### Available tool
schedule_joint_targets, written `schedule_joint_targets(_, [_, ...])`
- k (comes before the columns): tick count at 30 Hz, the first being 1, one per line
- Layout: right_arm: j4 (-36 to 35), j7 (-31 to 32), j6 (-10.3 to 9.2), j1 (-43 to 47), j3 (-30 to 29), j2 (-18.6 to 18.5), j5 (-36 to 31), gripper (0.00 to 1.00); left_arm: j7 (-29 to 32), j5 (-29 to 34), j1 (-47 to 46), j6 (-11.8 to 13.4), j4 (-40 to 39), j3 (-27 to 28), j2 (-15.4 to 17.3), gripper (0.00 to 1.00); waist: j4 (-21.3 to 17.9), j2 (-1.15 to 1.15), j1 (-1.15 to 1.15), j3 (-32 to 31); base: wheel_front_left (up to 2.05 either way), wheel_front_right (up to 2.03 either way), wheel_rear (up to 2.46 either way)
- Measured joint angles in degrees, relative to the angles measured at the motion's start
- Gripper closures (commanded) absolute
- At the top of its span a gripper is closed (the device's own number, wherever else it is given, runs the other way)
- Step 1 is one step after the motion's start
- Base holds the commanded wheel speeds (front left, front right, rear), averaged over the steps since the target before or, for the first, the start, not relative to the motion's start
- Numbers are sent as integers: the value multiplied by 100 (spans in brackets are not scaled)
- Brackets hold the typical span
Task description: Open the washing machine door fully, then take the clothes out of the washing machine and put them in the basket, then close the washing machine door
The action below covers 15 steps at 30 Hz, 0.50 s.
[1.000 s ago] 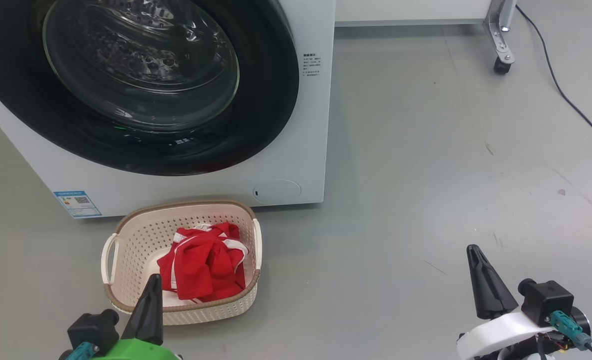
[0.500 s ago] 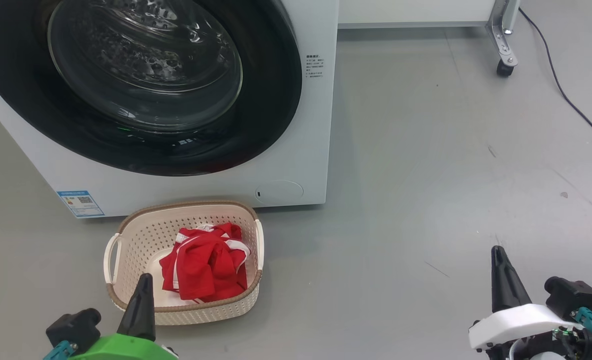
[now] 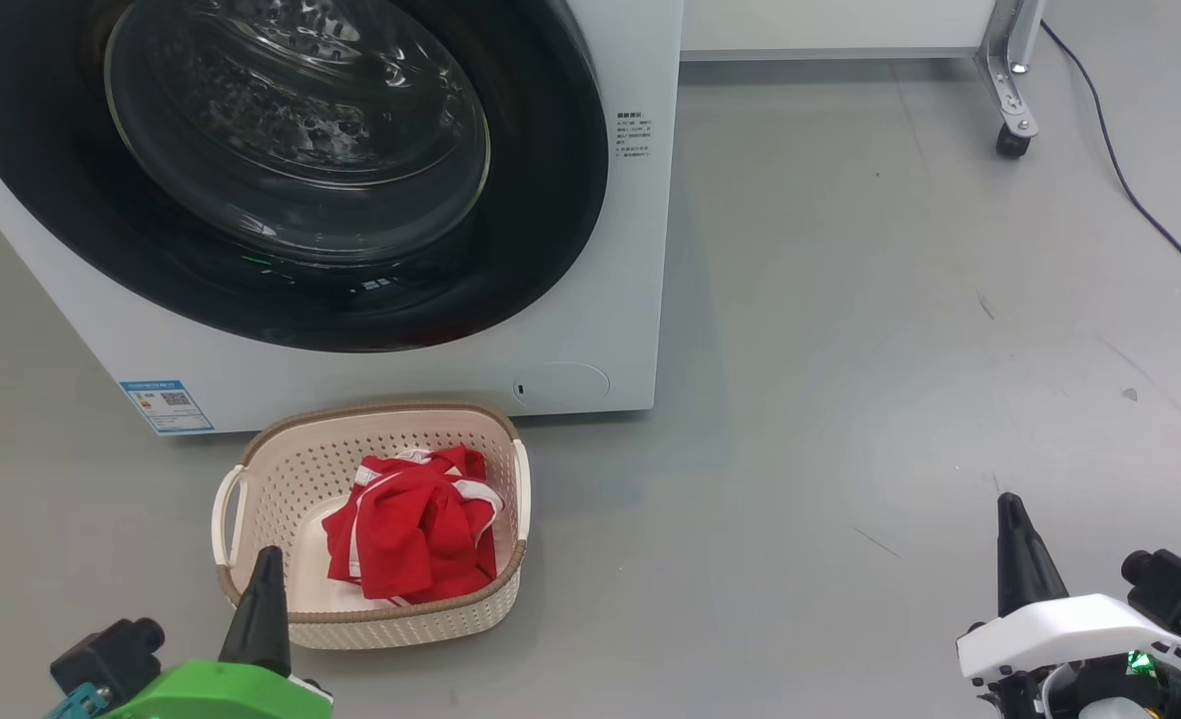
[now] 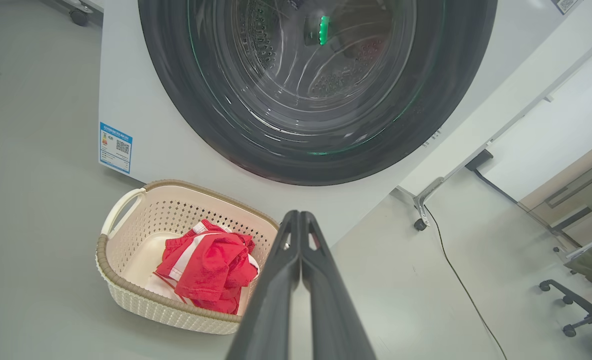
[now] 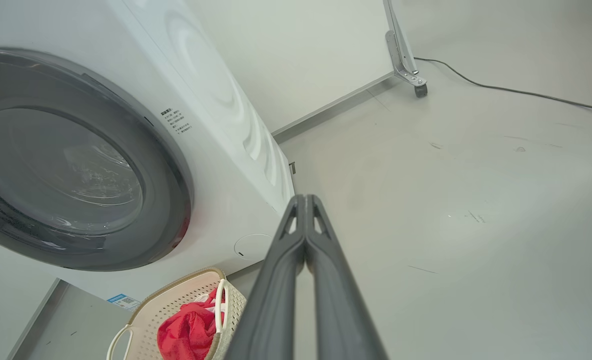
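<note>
The left gripper (image 3: pixel 268 555) is clenched with nothing between its jaws; the two long, dark, tapering fingers press together into a single point. The right gripper (image 3: pixel 1008 502) is likewise clamped shut and empty, its matte fingers meeting in a narrow spike over bare floor (image 3: pixel 850 350), a smooth grey surface with faint scuffs.

Just ahead of the left jaws sits the basket (image 3: pixel 400 624), a cream plastic rounded rectangle with perforated walls, a brown woven-look rim and a pale loop handle at each side. In the head view the left fingertips overlap its near rim; whether they touch it cannot be told. Inside lie the clothes (image 3: pixel 415 534), soft crumpled bright red fabric with white stripe trim, heaped toward the side nearer the right jaws.

Beyond the basket, farther ahead of the left jaws, stands the washing machine (image 3: pixel 640 300), a boxy white front-loader with a small blue label (image 3: pixel 167 404) low on its face. The washing machine door (image 3: pixel 300 170) sits shut against the front: a wide glossy black ring around a bulging clear glass bowl, with the perforated steel drum visible through it. Both lie well to the left of the right jaws.
</note>
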Motion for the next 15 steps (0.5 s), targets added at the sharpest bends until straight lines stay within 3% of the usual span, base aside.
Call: schedule_joint_targets(15, [92, 304, 78, -120, -232, 15, 1123, 100, 299, -1002, -16, 0, -26, 179, 32, 100, 38, 0, 0, -25, 0, 0, 0])
